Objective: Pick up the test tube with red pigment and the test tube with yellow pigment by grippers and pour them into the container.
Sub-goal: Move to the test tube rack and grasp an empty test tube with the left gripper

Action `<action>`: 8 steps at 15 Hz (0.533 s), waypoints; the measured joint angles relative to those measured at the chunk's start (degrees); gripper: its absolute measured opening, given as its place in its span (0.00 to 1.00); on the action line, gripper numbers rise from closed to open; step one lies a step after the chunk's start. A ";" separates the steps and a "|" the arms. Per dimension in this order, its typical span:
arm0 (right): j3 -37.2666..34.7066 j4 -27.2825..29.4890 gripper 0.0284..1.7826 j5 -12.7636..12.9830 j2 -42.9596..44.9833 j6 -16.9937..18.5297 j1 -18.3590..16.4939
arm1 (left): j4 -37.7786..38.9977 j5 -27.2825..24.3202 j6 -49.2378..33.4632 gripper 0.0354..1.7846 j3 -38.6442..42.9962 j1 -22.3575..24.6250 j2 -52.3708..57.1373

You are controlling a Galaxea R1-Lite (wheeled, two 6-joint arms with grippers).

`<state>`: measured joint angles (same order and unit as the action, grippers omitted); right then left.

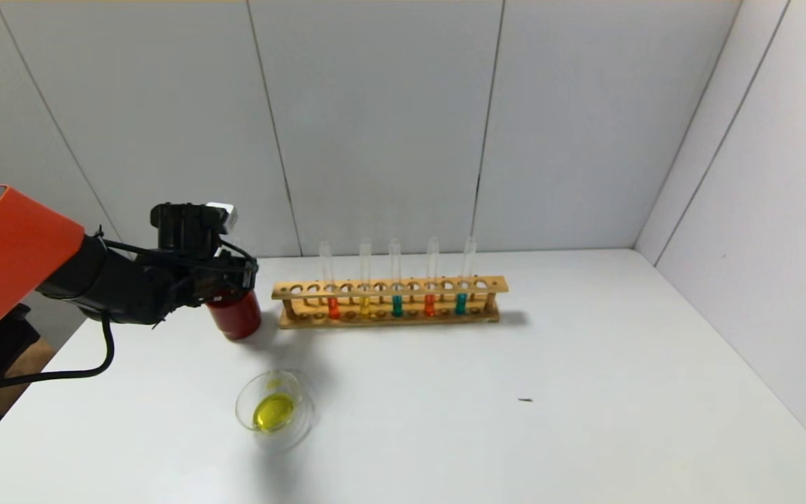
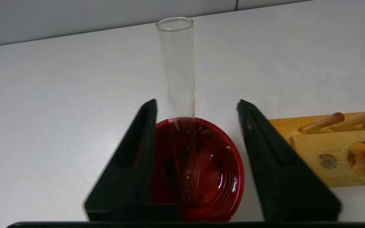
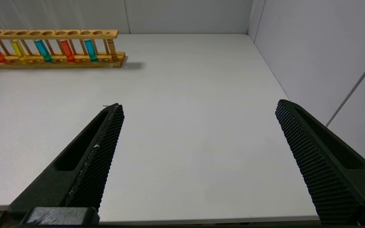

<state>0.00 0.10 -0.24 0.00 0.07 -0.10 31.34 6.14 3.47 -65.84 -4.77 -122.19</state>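
Note:
My left gripper (image 1: 241, 274) (image 2: 196, 104) is open above the dark red cup (image 1: 236, 318) (image 2: 208, 171). An empty clear test tube (image 2: 176, 63) stands in that cup between the jaws, close to one finger, held by neither. The wooden rack (image 1: 389, 287) holds two test tubes with red pigment (image 1: 333, 308) (image 1: 429, 305), one with yellow pigment (image 1: 364, 305) and two teal ones. The clear container (image 1: 276, 409) sits in front of the cup with yellow liquid in it. My right gripper (image 3: 198, 106) is open and empty over the table's right side.
The rack's end (image 2: 334, 148) is just beside my left gripper. The rack also shows far off in the right wrist view (image 3: 49, 33). Grey walls close in the table at the back and right. A small dark speck (image 1: 525, 400) lies on the table.

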 joint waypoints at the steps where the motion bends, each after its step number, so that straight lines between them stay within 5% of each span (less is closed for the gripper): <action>1: 0.00 0.00 0.98 0.00 0.00 0.00 0.00 | 0.02 0.02 -0.01 0.65 0.13 0.00 0.06; 4: 0.00 0.00 0.98 0.00 0.00 0.00 0.00 | 0.00 0.29 0.02 0.88 0.85 -0.05 0.88; 8: 0.00 0.00 0.98 0.00 0.00 0.02 0.00 | -0.12 0.29 0.35 0.98 1.87 -0.27 6.03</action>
<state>0.00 0.10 -0.24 0.00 0.10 -0.10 31.22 6.44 3.83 -63.98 -5.03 -116.15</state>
